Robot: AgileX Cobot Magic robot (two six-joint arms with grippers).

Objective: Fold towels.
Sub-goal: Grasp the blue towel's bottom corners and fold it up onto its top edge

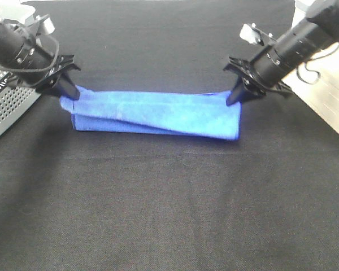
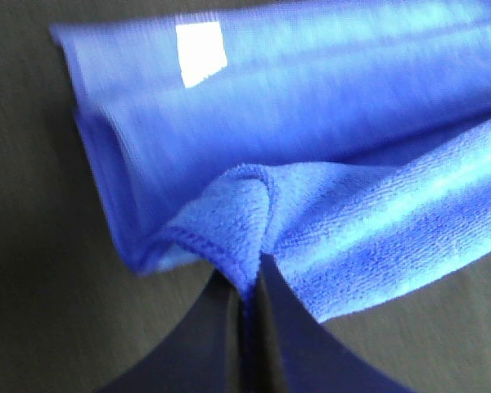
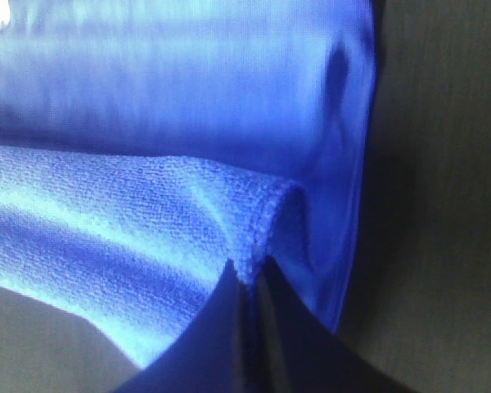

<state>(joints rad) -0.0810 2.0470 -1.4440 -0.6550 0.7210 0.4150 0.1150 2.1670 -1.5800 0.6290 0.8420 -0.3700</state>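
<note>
The royal-blue towel lies folded lengthwise in a long strip across the black table. My left gripper is shut on its far left corner. My right gripper is shut on its far right corner. Both hold the top layer's edge slightly above the lower layers. In the left wrist view the pinched hem bunches between the dark fingers, and a white tag shows on the towel. In the right wrist view the towel edge is pinched between the fingers.
A grey perforated metal box stands at the left edge beside my left arm. A white surface borders the table on the right. The black cloth stretches in front of the towel.
</note>
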